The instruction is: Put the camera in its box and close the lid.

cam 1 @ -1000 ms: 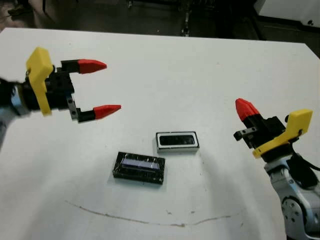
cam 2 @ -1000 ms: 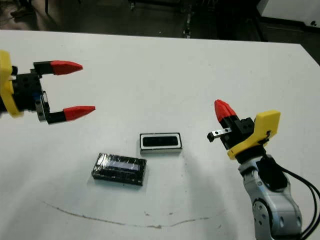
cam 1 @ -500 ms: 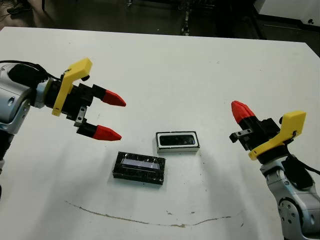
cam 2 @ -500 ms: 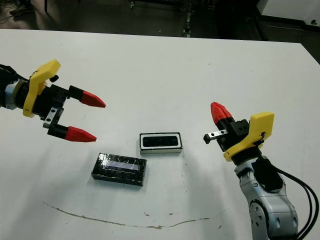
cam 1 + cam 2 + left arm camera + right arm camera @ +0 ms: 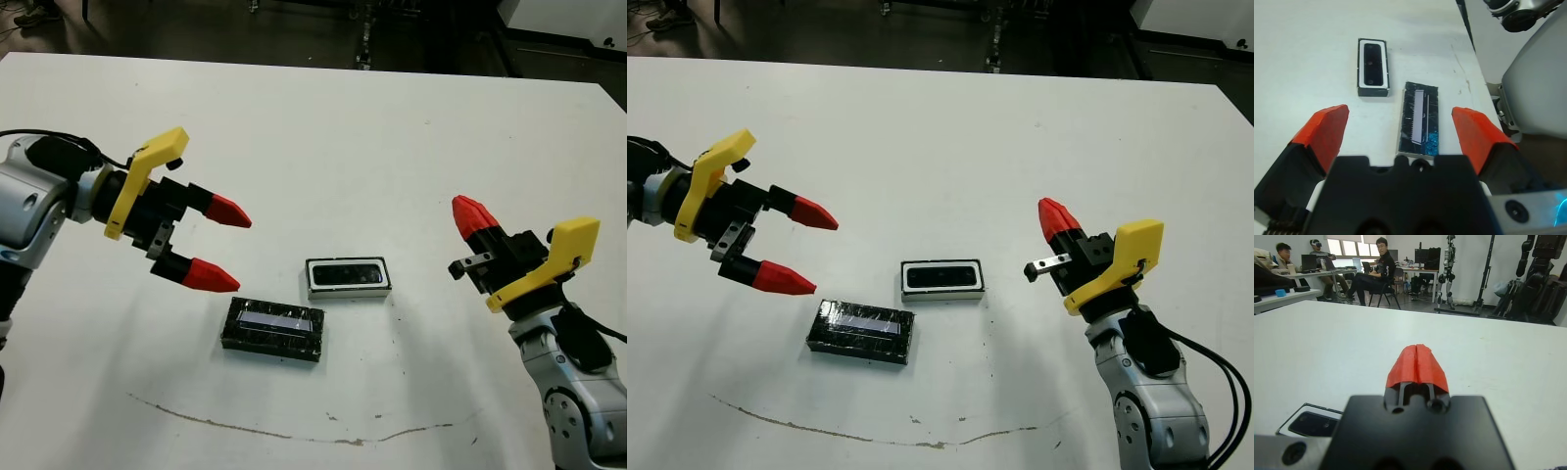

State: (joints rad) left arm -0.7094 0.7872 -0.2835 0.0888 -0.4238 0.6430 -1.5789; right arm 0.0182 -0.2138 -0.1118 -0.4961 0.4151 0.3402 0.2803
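A: Starting at nine o'clock on the table (image 5: pixel 323 117), what is the left gripper (image 5: pixel 227 245) doing?

B: It hovers above the surface with its red fingers spread wide and nothing between them. They point toward the lid (image 5: pixel 273 329), which lies flat just past the lower tip, at about four o'clock from it. That spread looks suited to straddling the lid.

A: Why would the lid lie apart?

B: Probably because the box has to be filled before it is covered. It rests beside the box (image 5: pixel 348 278), at the box's seven o'clock, near but not touching, its pale strip facing up.

A: And the camera?

B: The camera (image 5: pixel 1371 64) already sits inside the box, a dark bar framed by white walls, near the table's centre. Judging from that, only the closing is left.

A: Over at three o'clock?

B: The right gripper (image 5: pixel 468 213) is held clear of the box, well apart, its red tips pressed together on nothing. It seems parked out of the way, leaving room for the left arm.
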